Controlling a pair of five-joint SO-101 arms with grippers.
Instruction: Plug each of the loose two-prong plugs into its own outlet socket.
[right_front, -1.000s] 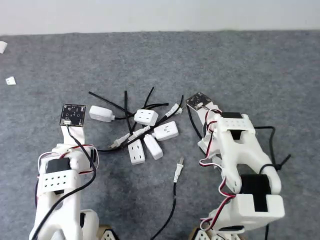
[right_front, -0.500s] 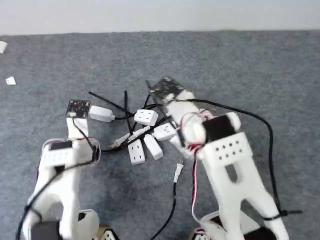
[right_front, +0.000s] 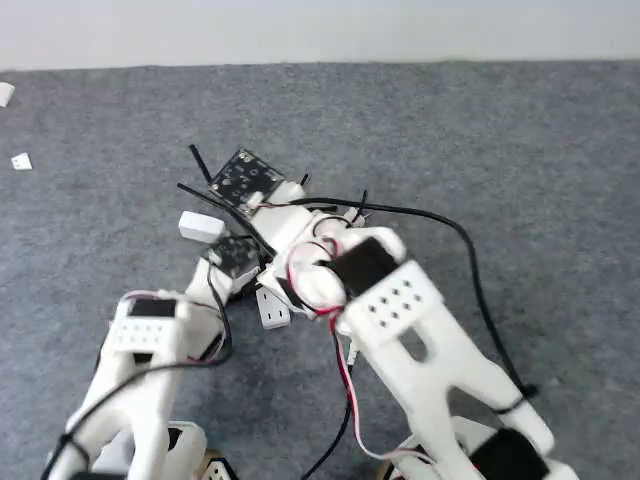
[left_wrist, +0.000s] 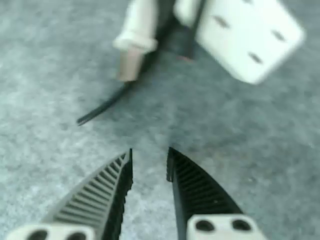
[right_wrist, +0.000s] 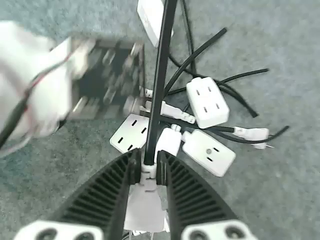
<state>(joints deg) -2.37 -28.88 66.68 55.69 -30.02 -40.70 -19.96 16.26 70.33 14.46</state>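
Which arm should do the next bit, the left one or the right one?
Right, probably. The right claw grips a plug, with white outlet sockets lying just ahead. The left claw is open and empty over bare carpet.

The left arm (right_front: 150, 325) and right arm (right_front: 420, 330) are white plastic with black motors (right_front: 362, 262), red-white-black wires (right_front: 343, 365), black cables (right_front: 470, 262) and dark circuit boards (right_front: 245, 176). The fingers (left_wrist: 100, 200) are dark and ribbed.

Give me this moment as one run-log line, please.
right gripper: shut on plug | left gripper: open, empty, near outlet
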